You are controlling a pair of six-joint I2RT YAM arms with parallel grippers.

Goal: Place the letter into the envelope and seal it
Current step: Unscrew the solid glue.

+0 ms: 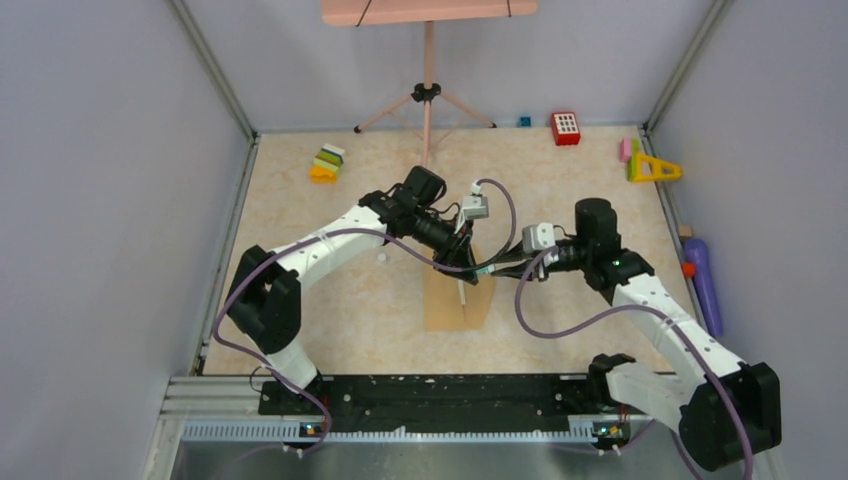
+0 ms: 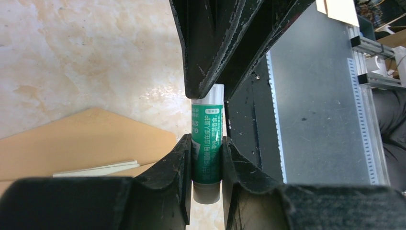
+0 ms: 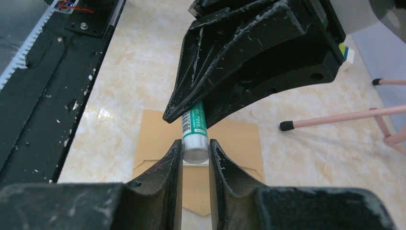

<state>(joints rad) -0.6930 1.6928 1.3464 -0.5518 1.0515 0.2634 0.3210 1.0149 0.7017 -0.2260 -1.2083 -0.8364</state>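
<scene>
The brown envelope (image 1: 447, 312) lies flat on the table under both grippers, also seen in the left wrist view (image 2: 81, 139) and the right wrist view (image 3: 239, 136). A pale edge of the letter (image 2: 95, 168) shows at its opening. My left gripper (image 2: 206, 141) is shut on the body of a green glue stick (image 2: 207, 120), held above the envelope. My right gripper (image 3: 195, 143) faces it, its fingers pressed on either side of the stick's silver-white cap (image 3: 195, 152). In the top view the left gripper (image 1: 455, 262) and right gripper (image 1: 490, 268) meet tip to tip.
A pink tripod (image 1: 427, 95) stands at the back centre. Stacked toy blocks (image 1: 327, 163), a red block (image 1: 565, 128), a yellow triangle (image 1: 655, 168) and a purple object (image 1: 703, 280) lie near the walls. The black base rail (image 1: 430, 395) runs along the near edge.
</scene>
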